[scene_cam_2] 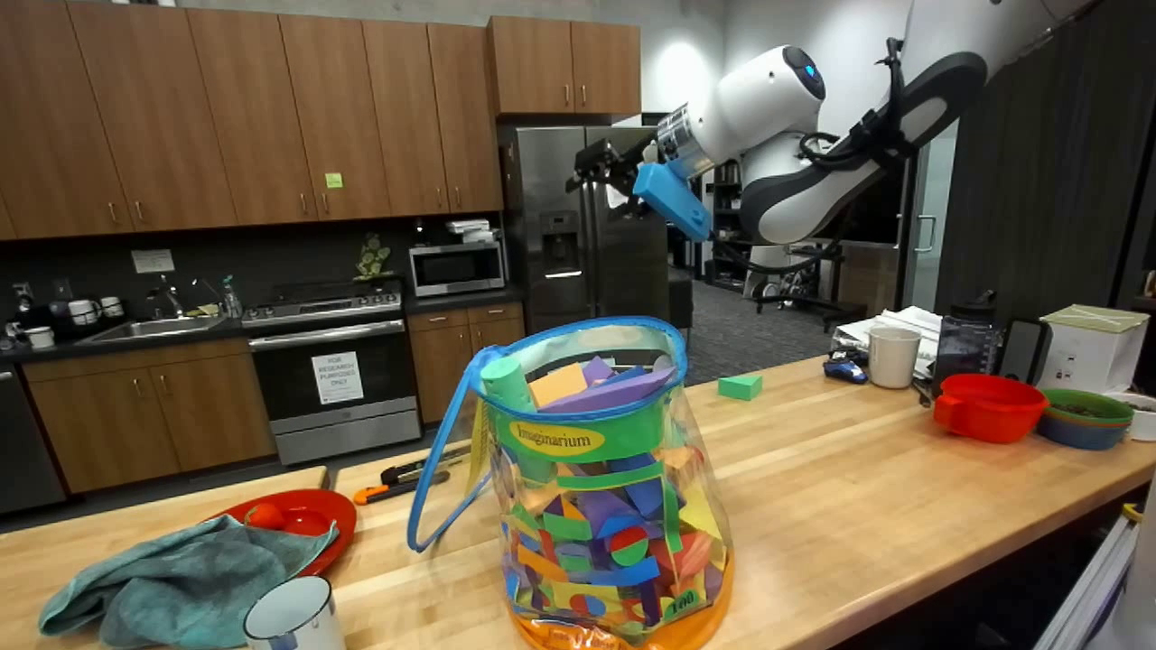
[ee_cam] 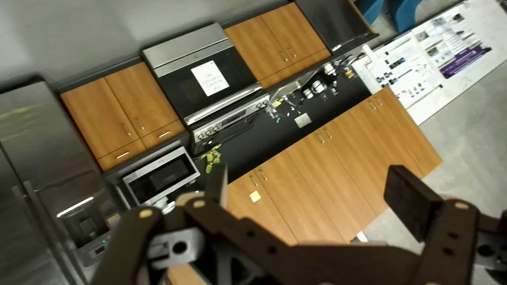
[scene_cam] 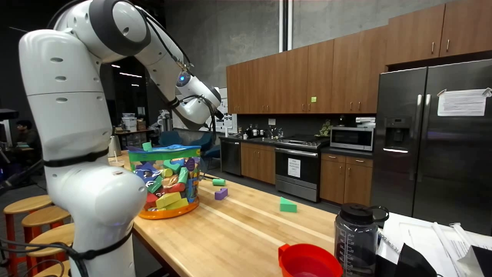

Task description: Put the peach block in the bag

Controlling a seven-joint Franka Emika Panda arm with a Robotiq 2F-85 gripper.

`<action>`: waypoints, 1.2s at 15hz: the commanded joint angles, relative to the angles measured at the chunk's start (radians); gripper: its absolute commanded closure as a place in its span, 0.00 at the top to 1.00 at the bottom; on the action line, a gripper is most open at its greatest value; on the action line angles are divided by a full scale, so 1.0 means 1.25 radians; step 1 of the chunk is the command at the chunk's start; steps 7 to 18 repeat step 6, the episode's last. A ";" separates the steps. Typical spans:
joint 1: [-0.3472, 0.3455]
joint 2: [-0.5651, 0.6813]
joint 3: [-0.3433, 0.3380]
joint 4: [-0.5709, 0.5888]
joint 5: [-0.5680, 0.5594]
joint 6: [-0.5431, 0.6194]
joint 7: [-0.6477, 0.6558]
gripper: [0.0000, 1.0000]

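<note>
The see-through bag [scene_cam_2: 623, 440] stands upright on the wooden table [scene_cam: 238, 227], full of coloured foam blocks, in both exterior views. A peach block [scene_cam_2: 556, 385] shows at its mouth, among purple pieces and beside a green cylinder [scene_cam_2: 506, 383]. My gripper [scene_cam_2: 596, 191] is high above the table, beyond the bag in that exterior view and well apart from it. The wrist view has my gripper [ee_cam: 313, 194] with its fingers spread wide and nothing between them; kitchen cabinets and appliances appear past it. The bag is out of the wrist view.
On the table lie a green wedge [scene_cam: 288, 205], a purple block [scene_cam: 221, 193] and a green cylinder [scene_cam: 218, 181]. A red bowl [scene_cam_2: 989, 408] and a dark bottle [scene_cam: 356, 240] stand at one end. Near the bag are a cloth [scene_cam_2: 194, 582], a mug [scene_cam_2: 293, 618] and a cutter [scene_cam_2: 393, 490].
</note>
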 commanded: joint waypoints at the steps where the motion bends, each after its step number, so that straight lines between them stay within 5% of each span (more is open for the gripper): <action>1: 0.017 -0.004 -0.020 -0.038 0.123 -0.089 -0.152 1.00; 2: 0.005 0.015 -0.015 -0.027 0.026 -0.100 -0.055 1.00; 18: 0.007 0.025 -0.009 -0.044 0.051 -0.100 -0.079 1.00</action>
